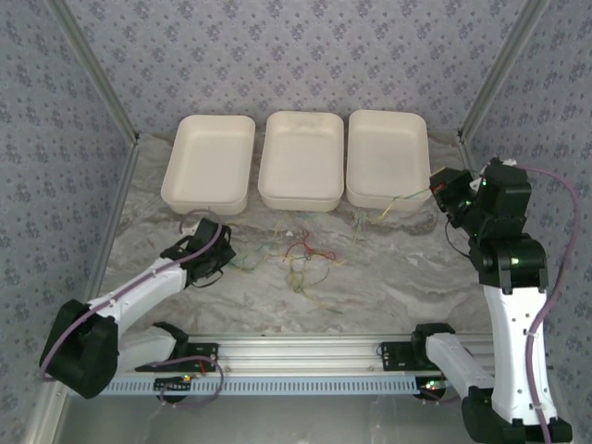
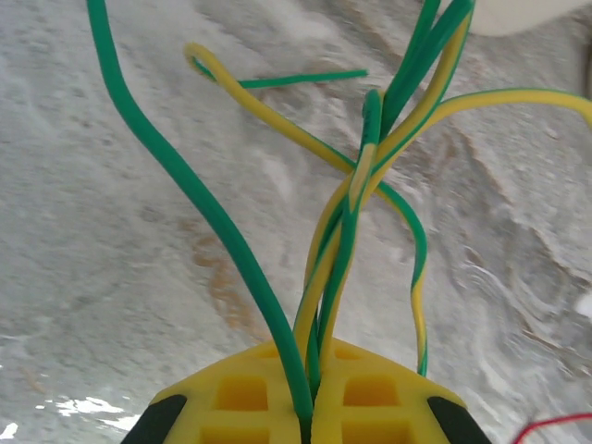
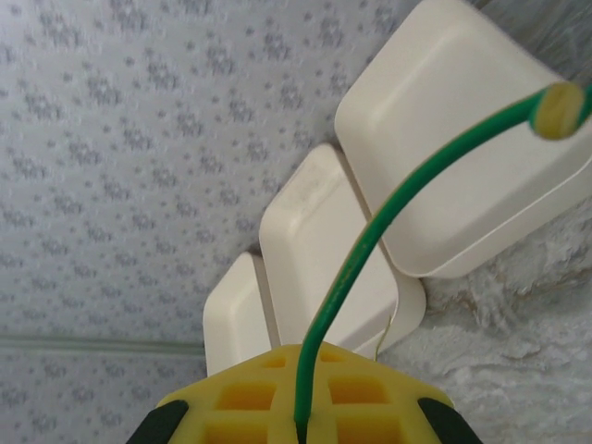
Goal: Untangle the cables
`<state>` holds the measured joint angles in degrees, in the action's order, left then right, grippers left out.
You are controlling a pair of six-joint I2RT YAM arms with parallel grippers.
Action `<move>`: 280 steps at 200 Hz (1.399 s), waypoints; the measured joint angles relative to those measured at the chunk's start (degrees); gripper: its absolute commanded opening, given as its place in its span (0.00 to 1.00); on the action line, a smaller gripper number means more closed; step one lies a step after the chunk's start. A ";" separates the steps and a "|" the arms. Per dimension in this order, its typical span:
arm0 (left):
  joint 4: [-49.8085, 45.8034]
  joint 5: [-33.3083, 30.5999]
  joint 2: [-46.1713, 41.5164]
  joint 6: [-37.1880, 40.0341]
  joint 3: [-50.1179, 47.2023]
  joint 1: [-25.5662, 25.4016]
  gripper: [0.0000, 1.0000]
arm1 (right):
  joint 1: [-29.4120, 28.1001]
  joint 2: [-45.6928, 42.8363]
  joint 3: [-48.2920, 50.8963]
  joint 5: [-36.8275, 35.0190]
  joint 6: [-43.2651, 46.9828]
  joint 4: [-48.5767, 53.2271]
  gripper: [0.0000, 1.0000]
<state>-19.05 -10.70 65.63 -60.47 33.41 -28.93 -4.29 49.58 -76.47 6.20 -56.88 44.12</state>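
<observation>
Left claw (image 2: 310,416) is clamped on a bunch of green-and-yellow cables (image 2: 347,231), low over the table (image 1: 398,268) by the tangle. Right claw (image 3: 301,416) pinches one green cable (image 3: 370,231), up beside the right tray (image 1: 387,157).

Left tray (image 1: 209,162): white, shallow, rounded corners; upper left of centre in the top view
Middle tray (image 1: 301,159): same white kind; upper centre; just beside the left tray
Right tray (image 1: 387,157): white; upper right of centre; just beside the middle tray
Tray row: three side by side at the far edge of the tabletop (image 1: 388,277); in the right wrist view it runs diagonally from upper right to lower left
Tabletop: grey-white marble pattern; middle of the frame
Walls (image 1: 296,55): blue-grey wallpaper with small repeated floral motifs; back and both sides
Corner posts (image 1: 92,65): pale metal; slanting down from the upper corners
Rail (image 1: 305,350): silver, grooved; across the lower centre
</observation>
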 measured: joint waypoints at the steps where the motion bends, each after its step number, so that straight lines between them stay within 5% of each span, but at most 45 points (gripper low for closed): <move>1: 0.04 0.00 -0.09 0.00 0.07 -0.09 0.00 | -0.42 -0.11 0.35 0.02 -0.02 -0.13 0.00; 35: 2.08 0.24 -6.12 -0.90 -0.22 -0.72 0.00 | -7.80 -3.61 12.63 -2.03 -0.07 0.28 0.00; 92: 6.45 2.43 -17.00 -1.73 -1.92 1.16 0.00 | -9.01 -0.57 30.69 -2.84 -2.23 -3.50 0.00; 123: 10.80 5.97 -17.05 -1.73 -3.39 2.73 0.00 | -9.07 2.34 33.59 -2.95 -2.51 -5.55 0.41; 162: 14.93 10.32 -19.65 -1.46 -4.79 2.71 0.00 | -14.45 -0.46 32.74 -5.68 -2.25 -5.20 0.55; 200: 19.02 12.37 -22.47 -1.49 -6.14 2.69 0.00 | -31.32 -3.78 27.85 -10.93 -5.62 -9.70 0.65; 227: 20.74 13.62 -22.47 -1.46 -7.69 2.69 0.00 | -38.95 4.83 26.95 -11.32 -7.89 -20.98 0.66; 280: 21.75 14.34 -24.59 -1.46 -9.35 2.69 0.00 | -39.08 30.08 25.66 -6.86 -12.26 -42.21 0.65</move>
<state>2.70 3.64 41.04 -61.93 24.05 -26.24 -43.38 79.66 -50.81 -0.67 -69.14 1.91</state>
